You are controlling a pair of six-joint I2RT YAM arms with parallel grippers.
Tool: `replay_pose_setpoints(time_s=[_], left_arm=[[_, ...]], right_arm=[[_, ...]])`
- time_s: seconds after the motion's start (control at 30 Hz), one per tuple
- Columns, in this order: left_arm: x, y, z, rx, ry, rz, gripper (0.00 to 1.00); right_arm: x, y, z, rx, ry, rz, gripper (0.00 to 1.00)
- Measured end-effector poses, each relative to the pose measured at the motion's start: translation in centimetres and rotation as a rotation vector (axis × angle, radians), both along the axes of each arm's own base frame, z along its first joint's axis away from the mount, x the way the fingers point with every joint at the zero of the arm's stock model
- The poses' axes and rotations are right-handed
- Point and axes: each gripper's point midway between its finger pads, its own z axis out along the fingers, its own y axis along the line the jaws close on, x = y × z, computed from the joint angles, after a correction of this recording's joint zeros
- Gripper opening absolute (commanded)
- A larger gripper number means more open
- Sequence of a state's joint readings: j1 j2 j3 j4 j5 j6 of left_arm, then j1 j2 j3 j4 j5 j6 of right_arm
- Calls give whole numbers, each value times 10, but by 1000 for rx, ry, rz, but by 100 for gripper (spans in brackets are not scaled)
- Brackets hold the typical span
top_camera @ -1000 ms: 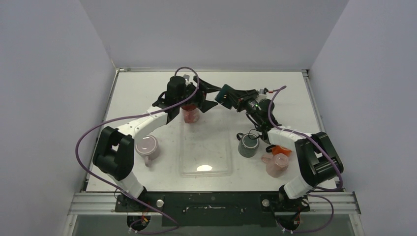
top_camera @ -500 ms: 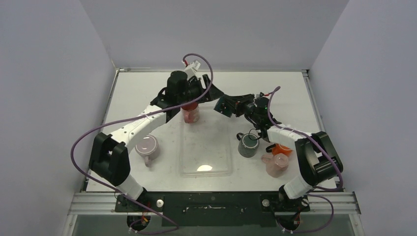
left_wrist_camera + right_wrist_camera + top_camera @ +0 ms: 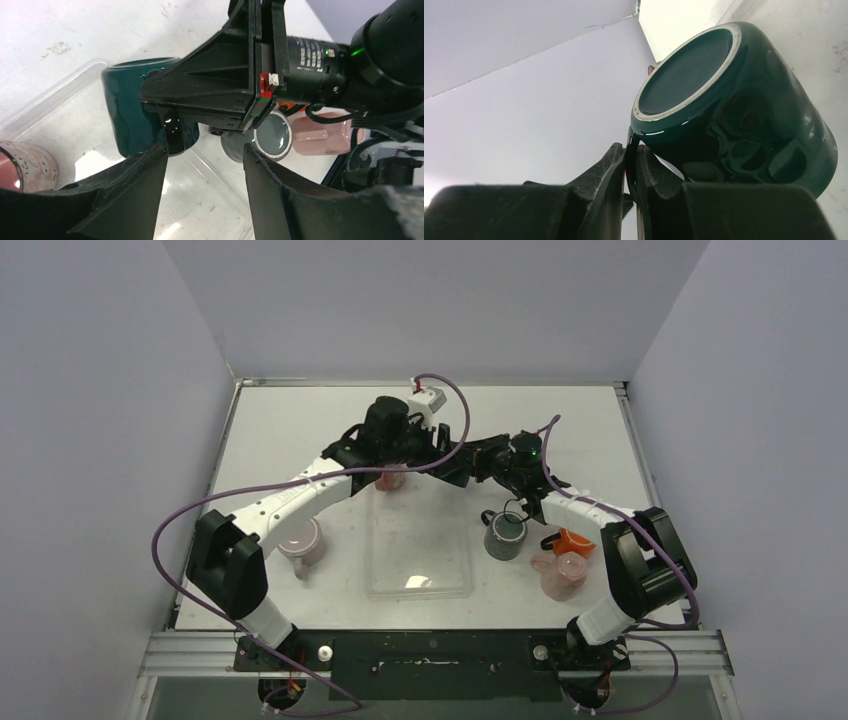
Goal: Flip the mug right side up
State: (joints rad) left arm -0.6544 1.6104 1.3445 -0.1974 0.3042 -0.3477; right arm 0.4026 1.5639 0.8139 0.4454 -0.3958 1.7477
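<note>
Risk: right pincer (image 3: 631, 150) is clamped tight on only the thin handle of the teal mug (image 3: 744, 115). The heavy body hangs off to one side, so it can pivot or slip out. The mug is in the air at mid-bench over the far end of the clear tray (image 3: 418, 550), tilted, base toward the right wrist camera, not upright yet. A drop would hit the tray or the pink mug (image 3: 25, 165) beside it.

Left pincer (image 3: 204, 147) is about half open and holds nothing. One fingertip is just beside the handle; contact is unclear. It is crowded, so the fingers could hit the right pincer's body or nudge the mug loose.

Both arms reach to the bench (image 3: 290, 430) far middle, wrists nearly meeting. Left arm stretches diagonally. Right arm bends inward above the grey mug (image 3: 505, 535).
</note>
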Motion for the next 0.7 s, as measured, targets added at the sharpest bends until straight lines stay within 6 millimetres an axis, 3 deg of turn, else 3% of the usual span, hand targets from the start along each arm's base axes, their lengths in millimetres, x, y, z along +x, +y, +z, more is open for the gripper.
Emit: replay_pose_setpoints(time_s=[0.2, 0.6, 0.7], left_arm=[[-7, -5, -25, 104, -3, -12, 47], [5, -2, -46, 205, -16, 41, 40], [4, -4, -55, 223, -2, 32, 32]], right_arm=[[-3, 2, -5, -7, 30, 9, 5], [-6, 3, -7, 26, 87, 6, 5], [-7, 4, -4, 46, 90, 13, 5]])
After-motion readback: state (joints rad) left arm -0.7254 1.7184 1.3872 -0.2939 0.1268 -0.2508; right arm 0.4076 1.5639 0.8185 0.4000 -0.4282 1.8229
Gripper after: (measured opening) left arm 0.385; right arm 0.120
